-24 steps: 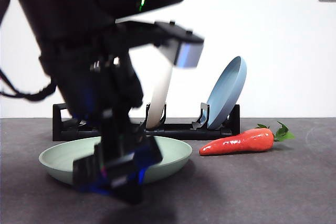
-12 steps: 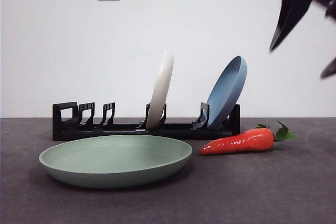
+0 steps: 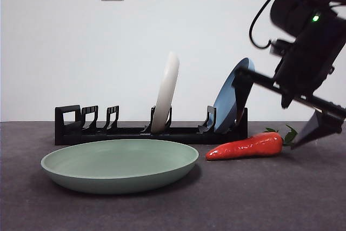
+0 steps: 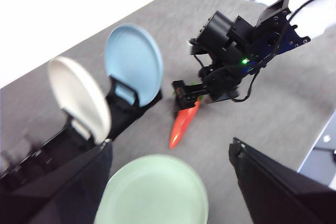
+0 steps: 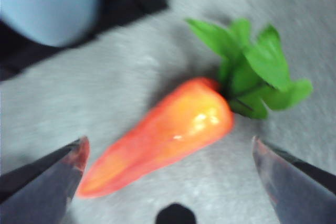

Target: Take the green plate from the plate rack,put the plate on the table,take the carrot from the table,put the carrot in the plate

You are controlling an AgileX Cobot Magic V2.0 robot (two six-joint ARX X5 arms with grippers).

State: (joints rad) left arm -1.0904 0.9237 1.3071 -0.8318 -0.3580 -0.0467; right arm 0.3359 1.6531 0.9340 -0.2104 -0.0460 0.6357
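We start at the carrot [image 3: 246, 146], which lies flat on the table [image 3: 259, 198] just beside the green plate [image 3: 120, 164], its tip toward the plate and its leaves pointing away. The plate itself sits flat on the table in front of the plate rack [image 3: 148, 128], so we judge the first half of the task done and the carrot pick not yet made.

The right gripper [image 3: 281, 114] hangs just above the carrot with its jaws spread wide, gripping nothing; the right wrist view shows the carrot between the two jaw tips. The left gripper [image 4: 168, 182] is well clear of the carrot, high above the plate, jaws apart and empty.

Risks we foresee:
- The carrot is glossy, smooth and tapered. Jaws closing on the thin end may squeeze it out sideways.
- The carrot lies diagonally between the jaws. Closing without alignment may roll or spin it.
- The blue plate [image 3: 233, 97] leans in the rack just beside the carrot; a wide jaw may strike it.

The green plate is matte, round and shallow with a raised rim. The cream plate [image 3: 165, 91] stands upright in the black slotted rack. The table is dark grey and mottled.
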